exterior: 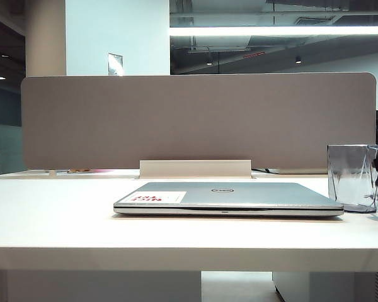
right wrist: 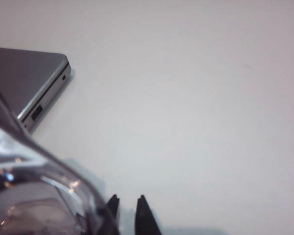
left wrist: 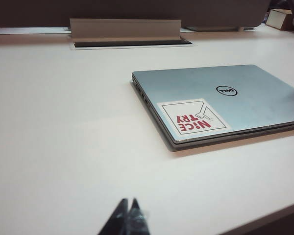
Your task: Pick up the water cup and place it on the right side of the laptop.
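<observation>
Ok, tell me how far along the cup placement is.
Mostly done: the see-through smoky grey faceted plastic cup stands upright on the white table, right of the closed silver-grey laptop. In hand: the right gripper is beside the cup, jaws slightly apart. Left: back that arm away. The left gripper, shut, hangs over bare table.

Laptop, lid: oval logo reading "DELL"; white sticker with red print "NiCE TRY", seen upside down in the left wrist view. No other legible text.
</observation>
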